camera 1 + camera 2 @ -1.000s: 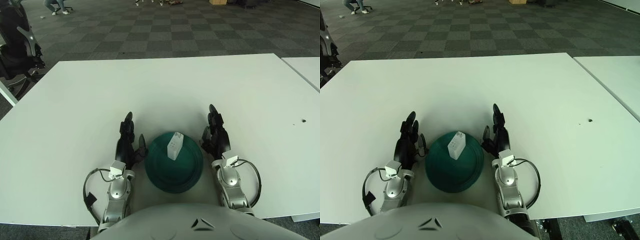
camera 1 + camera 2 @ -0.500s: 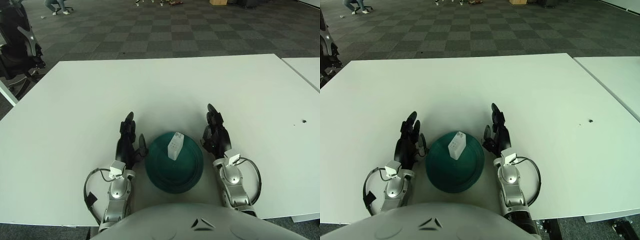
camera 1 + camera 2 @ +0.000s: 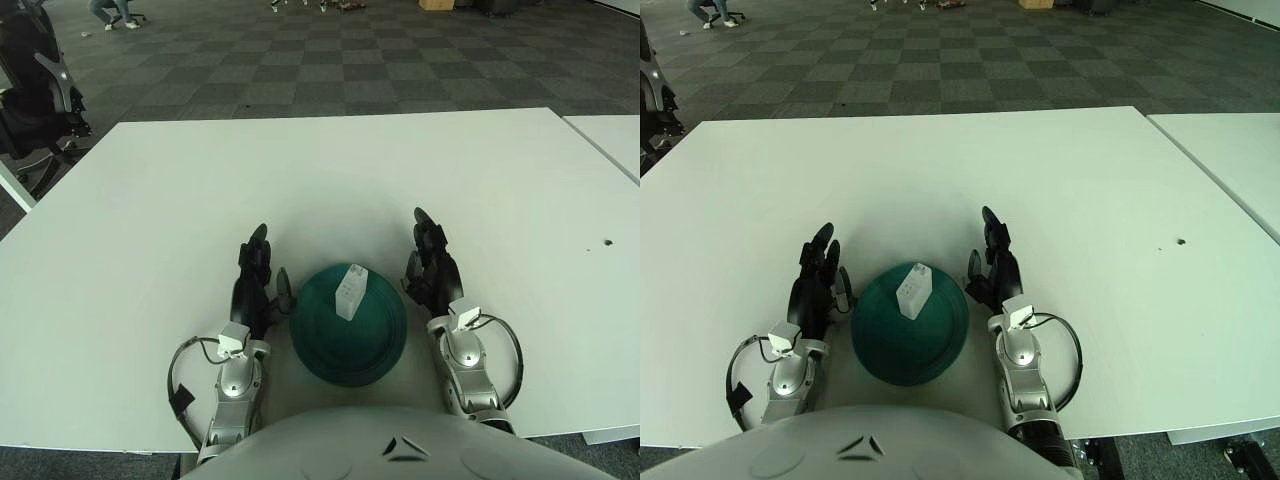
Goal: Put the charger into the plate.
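left eye view shows a black office chair (image 3: pixel 35 90) off the far left corner of the surface (image 3: pixel 330 180); right eye view catches only a sliver of it at the left edge. right eye view shows more of the second white table (image 3: pixel 1230 160) on the right and a small dark hole (image 3: pixel 1180 241) in the main surface, well right of the right hand. both views show dark checkered carpet (image 3: pixel 330 60) beyond the far edge.

dark green plate (image 3: pixel 349 325) sits on the surface between the two hands, near the robot's edge. white charger (image 3: pixel 349 291) is in the plate, on its far half, lying slightly tilted, closer to the right hand than the left.

left hand (image 3: pixel 255 285) hovers over the surface just left of the plate, fingers stretched forward and apart, holding nothing; thumb tip is right at the plate rim, contact unclear. right hand (image 3: pixel 430 268) hovers just right of the plate, fingers extended forward and loose, holding nothing, not touching the charger. cable loops (image 3: pixel 182 368) hang at both wrists.
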Controlling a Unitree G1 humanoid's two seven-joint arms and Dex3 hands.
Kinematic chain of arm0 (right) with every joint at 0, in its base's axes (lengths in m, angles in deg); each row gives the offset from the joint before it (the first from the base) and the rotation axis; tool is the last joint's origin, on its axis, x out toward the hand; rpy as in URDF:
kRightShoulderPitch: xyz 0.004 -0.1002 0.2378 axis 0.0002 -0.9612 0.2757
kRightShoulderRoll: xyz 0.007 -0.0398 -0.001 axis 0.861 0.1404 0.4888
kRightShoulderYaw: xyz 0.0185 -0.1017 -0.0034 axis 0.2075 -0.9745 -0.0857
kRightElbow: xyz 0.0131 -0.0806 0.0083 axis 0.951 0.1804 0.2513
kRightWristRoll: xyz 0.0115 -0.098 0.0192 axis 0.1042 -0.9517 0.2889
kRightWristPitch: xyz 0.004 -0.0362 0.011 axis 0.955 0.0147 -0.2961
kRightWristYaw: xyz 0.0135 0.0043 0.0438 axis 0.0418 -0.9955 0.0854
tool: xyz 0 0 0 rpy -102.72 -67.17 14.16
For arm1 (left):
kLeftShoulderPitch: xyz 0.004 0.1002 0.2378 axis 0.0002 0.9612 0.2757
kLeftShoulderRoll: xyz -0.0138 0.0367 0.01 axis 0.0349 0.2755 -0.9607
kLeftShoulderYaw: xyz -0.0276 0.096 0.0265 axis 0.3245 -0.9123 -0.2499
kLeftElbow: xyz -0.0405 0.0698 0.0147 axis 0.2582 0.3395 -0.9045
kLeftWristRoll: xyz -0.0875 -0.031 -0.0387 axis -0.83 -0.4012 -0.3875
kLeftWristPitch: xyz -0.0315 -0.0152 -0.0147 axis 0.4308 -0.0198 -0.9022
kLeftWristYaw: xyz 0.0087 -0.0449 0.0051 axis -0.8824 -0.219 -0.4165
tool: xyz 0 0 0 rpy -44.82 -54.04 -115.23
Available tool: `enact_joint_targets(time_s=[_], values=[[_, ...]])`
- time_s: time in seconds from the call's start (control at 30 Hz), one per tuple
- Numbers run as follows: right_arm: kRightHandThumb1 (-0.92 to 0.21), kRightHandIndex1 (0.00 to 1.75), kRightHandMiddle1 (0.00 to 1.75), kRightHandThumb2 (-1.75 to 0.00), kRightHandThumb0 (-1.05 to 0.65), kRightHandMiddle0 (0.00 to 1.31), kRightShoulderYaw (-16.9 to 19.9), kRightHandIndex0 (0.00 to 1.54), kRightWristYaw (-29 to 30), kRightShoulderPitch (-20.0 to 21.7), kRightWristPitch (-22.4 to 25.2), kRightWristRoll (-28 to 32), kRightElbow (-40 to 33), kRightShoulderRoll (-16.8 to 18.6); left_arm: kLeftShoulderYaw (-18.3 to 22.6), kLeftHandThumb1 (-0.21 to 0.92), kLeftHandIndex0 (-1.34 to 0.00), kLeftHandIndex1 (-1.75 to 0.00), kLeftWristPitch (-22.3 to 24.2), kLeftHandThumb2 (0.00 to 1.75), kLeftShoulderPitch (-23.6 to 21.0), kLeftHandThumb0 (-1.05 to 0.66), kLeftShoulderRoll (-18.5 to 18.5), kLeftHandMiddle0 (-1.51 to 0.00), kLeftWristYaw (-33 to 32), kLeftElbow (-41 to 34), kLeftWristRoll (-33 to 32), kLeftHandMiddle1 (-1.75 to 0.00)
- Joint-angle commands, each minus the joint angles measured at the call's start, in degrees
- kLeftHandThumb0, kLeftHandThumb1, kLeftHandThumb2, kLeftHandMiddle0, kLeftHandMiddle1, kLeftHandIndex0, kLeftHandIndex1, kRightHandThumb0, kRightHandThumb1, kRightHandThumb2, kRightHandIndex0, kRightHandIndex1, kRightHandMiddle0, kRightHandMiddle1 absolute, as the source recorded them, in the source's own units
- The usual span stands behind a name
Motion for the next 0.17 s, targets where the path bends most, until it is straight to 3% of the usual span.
enact_joint_targets(time_s=[0.0, 0.13], values=[[-0.92, 0.01, 0.37, -0.9, -0.95, 0.0, 1.39, 0.08, 1.13, -3.76, 1.23, -3.12, 8.64, -3.41, -0.64, 0.92, 0.0, -0.53, 1.55, 0.99, 2.16, -0.85, -0.5, -0.21, 0.64, 1.64, -0.79, 0.0], [-0.92, 0.0, 0.35, -0.9, -0.96, 0.0, 1.24, 0.07, 1.8, -3.48, 0.79, -3.64, 9.13, -3.53, -0.53, 0.92, 0.0, -0.51, 2.16, 0.99, 2.08, -0.87, -0.54, -0.2, 0.64, 1.63, -1.09, 0.0]])
